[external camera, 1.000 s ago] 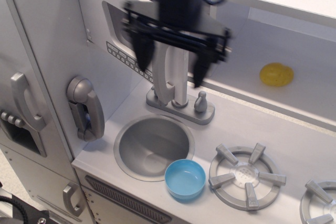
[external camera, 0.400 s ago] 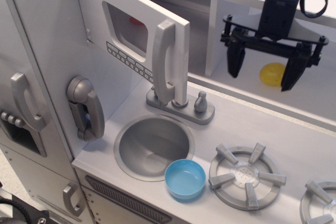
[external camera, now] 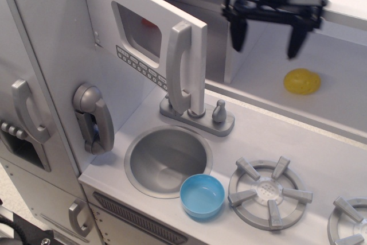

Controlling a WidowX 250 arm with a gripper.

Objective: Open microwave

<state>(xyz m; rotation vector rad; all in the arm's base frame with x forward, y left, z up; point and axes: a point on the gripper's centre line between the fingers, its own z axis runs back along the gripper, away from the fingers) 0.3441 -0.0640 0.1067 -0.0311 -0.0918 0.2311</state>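
Observation:
The microwave [external camera: 143,32] is a grey cabinet at upper left. Its flat door stands swung out toward me, with a dark rounded window [external camera: 137,30], a row of small buttons [external camera: 140,64] and a tall vertical handle [external camera: 179,67]. Something red shows through the window. My black gripper [external camera: 265,41] hangs open and empty at upper right, above the back shelf, well to the right of the door and clear of the handle.
A yellow ball [external camera: 301,81] lies on the back shelf. A faucet [external camera: 198,116] stands behind the round sink [external camera: 167,159]. A blue bowl [external camera: 202,195] sits at the counter's front edge. A burner [external camera: 269,190] is at right. A grey wall phone [external camera: 94,117] and a windowless door [external camera: 26,113] are at left.
My gripper has left the door handle, swung right over the back shelf, then risen and shifted slightly left. The microwave door stays swung open.

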